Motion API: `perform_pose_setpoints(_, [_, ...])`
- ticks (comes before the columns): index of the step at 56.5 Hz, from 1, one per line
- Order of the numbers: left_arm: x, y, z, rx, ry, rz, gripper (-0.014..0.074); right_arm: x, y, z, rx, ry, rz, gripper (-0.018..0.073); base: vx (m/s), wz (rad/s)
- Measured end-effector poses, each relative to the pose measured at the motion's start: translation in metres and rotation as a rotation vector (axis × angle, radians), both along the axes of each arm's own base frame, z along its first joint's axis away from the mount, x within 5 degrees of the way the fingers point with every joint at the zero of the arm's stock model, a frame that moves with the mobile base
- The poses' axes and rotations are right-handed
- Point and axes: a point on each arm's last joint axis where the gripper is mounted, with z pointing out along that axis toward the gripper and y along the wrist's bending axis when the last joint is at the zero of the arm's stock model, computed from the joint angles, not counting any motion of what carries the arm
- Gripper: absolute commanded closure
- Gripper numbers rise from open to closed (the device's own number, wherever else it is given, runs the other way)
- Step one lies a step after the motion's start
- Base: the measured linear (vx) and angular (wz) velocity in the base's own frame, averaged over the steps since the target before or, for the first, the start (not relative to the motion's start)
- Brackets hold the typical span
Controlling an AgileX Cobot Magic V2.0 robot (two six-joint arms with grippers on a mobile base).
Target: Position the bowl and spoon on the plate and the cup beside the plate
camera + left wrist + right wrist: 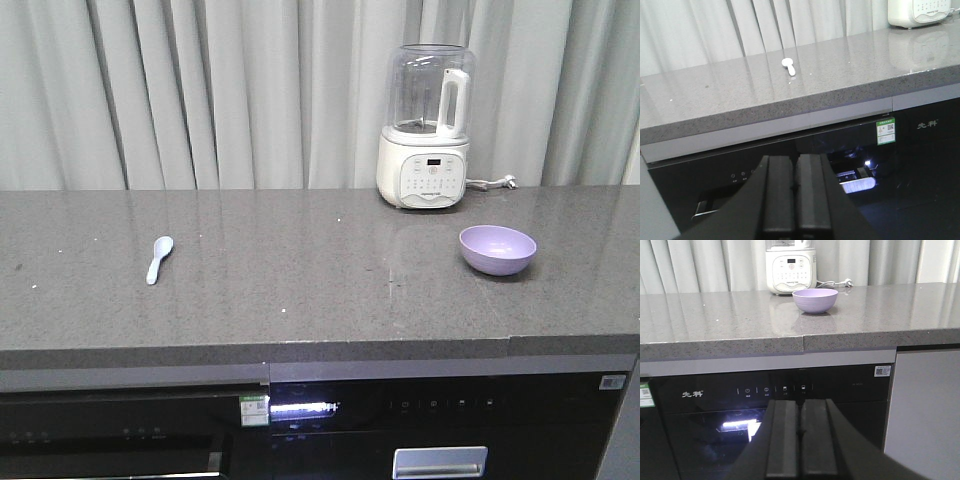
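Note:
The lavender bowl stands upright on the right part of the grey countertop; it also shows in the right wrist view as the bowl. The pale blue spoon lies on the left part, seen from the left wrist as the spoon. The plate and the cup are out of view. My left gripper is shut and empty, higher than the countertop. My right gripper is likewise shut and empty, higher than the countertop.
A white blender with a clear jug stands at the back of the counter, its cord trailing right. Grey curtains hang behind. A black appliance front with a handle sits under the counter's edge.

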Motion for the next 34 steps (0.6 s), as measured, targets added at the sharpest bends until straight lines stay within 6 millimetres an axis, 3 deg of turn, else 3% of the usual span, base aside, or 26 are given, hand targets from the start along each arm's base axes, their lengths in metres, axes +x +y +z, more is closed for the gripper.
perform_pose_setpoints(34, [0.0,0.0,0.0,0.0,0.0,0.0,0.0594,0.0,0.0,0.0,0.0,0.0,0.0,0.0568,0.28,-0.16])
